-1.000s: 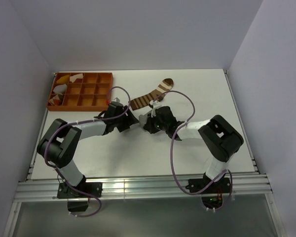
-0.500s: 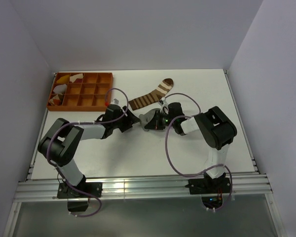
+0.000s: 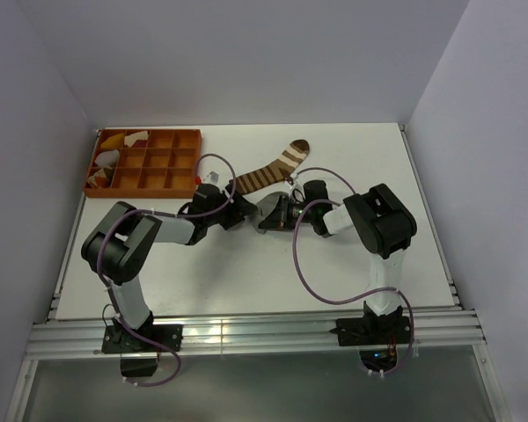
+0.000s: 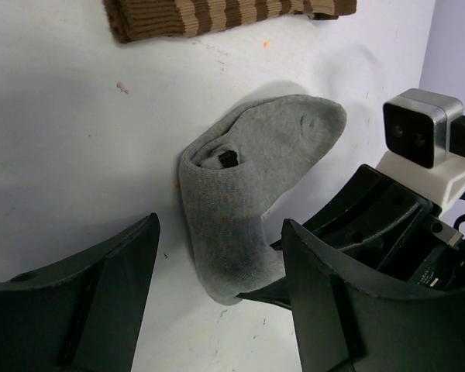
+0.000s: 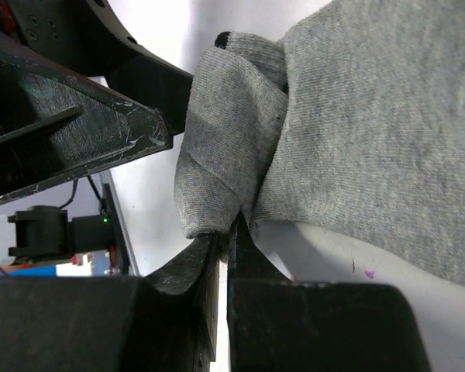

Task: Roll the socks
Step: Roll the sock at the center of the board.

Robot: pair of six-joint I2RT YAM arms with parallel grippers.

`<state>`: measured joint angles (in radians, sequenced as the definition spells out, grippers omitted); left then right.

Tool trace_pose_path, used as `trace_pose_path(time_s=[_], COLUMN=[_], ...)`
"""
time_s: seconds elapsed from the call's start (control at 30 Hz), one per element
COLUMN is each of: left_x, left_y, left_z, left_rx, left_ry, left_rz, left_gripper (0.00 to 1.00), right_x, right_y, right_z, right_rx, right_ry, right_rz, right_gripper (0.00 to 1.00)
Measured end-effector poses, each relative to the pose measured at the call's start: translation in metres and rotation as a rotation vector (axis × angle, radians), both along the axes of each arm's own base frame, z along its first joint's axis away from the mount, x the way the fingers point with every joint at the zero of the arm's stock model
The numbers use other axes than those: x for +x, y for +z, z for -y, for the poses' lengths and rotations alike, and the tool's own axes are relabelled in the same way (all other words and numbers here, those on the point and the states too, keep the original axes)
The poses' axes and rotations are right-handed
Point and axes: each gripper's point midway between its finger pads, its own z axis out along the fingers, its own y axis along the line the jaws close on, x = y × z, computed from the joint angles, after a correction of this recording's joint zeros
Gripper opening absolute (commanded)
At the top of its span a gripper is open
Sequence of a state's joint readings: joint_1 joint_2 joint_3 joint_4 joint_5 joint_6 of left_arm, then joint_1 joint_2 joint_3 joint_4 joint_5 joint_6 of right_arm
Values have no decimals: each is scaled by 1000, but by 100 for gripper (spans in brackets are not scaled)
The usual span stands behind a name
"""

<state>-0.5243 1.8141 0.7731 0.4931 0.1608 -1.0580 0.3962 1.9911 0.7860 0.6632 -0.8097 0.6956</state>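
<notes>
Jaws of right gripper (image 5: 222, 234) pinch grey sock (image 5: 356, 139)

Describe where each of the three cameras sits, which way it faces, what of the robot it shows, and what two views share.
Top external: high behind the bases, looking down on the white table; both arms show.
Left wrist: faces the plain grey fabric sock between the open left gripper.
Right wrist: looks along the shut right gripper pinching that sock.
Shared: both wrist views hold that sock.
</notes>
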Motion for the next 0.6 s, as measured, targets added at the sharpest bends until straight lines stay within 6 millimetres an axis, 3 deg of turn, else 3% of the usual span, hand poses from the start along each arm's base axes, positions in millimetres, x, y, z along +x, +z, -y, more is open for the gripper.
trace_pose_path(time_s=[0.47, 0.6], left_x=[3, 4], left_y=[0, -1], left_z=[4, 5], left_rx=[13, 18], left_ry=[-38, -53], left_rz=[54, 69], left_gripper=[72, 68], right_x=[7, 8], right_y=[3, 4], right_z=[1, 1], right_rx=[15, 12], right_ry=[36, 41], right_rz=[-119, -148], right_gripper=[0, 0])
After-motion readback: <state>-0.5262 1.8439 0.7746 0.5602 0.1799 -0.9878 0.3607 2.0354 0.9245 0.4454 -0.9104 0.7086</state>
